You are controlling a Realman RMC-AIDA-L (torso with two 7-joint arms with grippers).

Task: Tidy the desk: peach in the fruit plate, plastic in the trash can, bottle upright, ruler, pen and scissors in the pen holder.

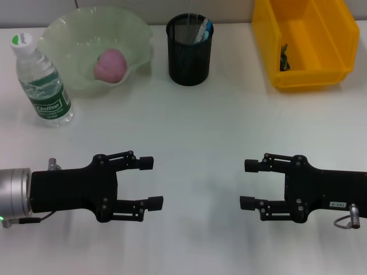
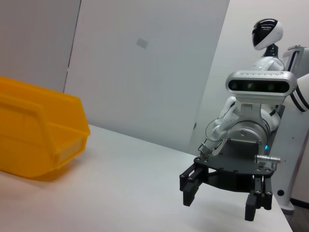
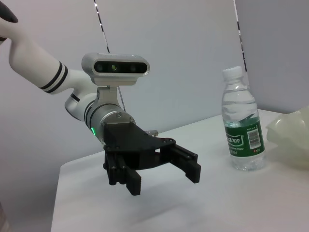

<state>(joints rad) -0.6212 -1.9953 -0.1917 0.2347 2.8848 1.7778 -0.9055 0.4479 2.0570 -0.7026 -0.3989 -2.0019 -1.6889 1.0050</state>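
White desk (image 1: pixel 189 114): both pincers open, empty; bottle (image 1: pixel 41 80) upright.

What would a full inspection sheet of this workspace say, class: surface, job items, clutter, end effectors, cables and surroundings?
Surface: white desk, bare in the middle.
Job's things: peach in the fruit plate; water bottle upright beside the plate; pen holder with items standing inside; something dark in the yellow bin.
Clutter: nothing seen.
End effectors: left end effector and right end effector both open, holding nothing, facing each other low over the near desk.
Cables: short cable loop at the right wrist.
Surroundings: pale wall panels behind the desk.
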